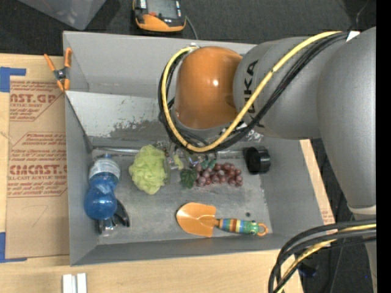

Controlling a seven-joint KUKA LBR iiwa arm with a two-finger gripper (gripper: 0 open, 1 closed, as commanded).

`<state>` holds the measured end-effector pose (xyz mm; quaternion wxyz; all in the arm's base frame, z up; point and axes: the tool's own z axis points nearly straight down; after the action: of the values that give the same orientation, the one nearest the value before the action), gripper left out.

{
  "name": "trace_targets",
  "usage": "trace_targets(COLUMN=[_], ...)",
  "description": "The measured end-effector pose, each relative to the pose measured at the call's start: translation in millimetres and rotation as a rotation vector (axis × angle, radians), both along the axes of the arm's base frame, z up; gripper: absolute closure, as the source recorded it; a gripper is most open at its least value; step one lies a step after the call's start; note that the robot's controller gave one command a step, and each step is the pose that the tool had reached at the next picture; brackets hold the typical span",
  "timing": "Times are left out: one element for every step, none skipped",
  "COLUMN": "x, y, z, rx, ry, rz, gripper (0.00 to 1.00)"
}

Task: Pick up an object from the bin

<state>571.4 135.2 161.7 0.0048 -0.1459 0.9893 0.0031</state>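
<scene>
Jaws: cannot tell whether they stand wide or narrow, because the orange cover and the cable loops hide them from above. Nothing is seen held between them.
Gripper [188, 161]: low in the bin, its metal tip showing just below the orange cover, over the middle of the floor near the back wall.
Purple grapes [220, 175]: a small bunch lying flat on the floor, just to the right of the gripper tip. Its green stalk end [187, 178] lies directly below the tip. Whether they touch cannot be told.
Green leafy lump [148, 168]: pale green and crinkled like a lettuce, just to the left of the gripper tip, so the tip sits between it and the grapes.
Black cylinder [258, 159]: short and round, near the right end of the grapes, at the edge of the arm.
Toy trowel [211, 221]: orange blade and striped handle, lying flat toward the front wall, apart from the grapes.
Blue bottle [101, 191]: lying along the left wall, well apart from the gripper, with a small black thing [116, 220] at its front end.
Orange cover [208, 87]: a glossy dome on the wrist, ringed by black and yellow cables [166, 90].
Arm [317, 90]: grey, reaching in from the right above the back of the bin.
Bin [79, 133]: grey metal with sloping walls.
</scene>
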Motion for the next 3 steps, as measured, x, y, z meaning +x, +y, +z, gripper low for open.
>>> trace_targets(x=[-7.8, -0.1, -12.2], y=[-5, 3, -4], z=[-75, 1, -75], rx=[0.001, 0.002, 0.002], ry=[0.004, -0.008, 0.004], rz=[-0.027, -0.008, -0.034], gripper=[1.0, 1.0, 1.0])
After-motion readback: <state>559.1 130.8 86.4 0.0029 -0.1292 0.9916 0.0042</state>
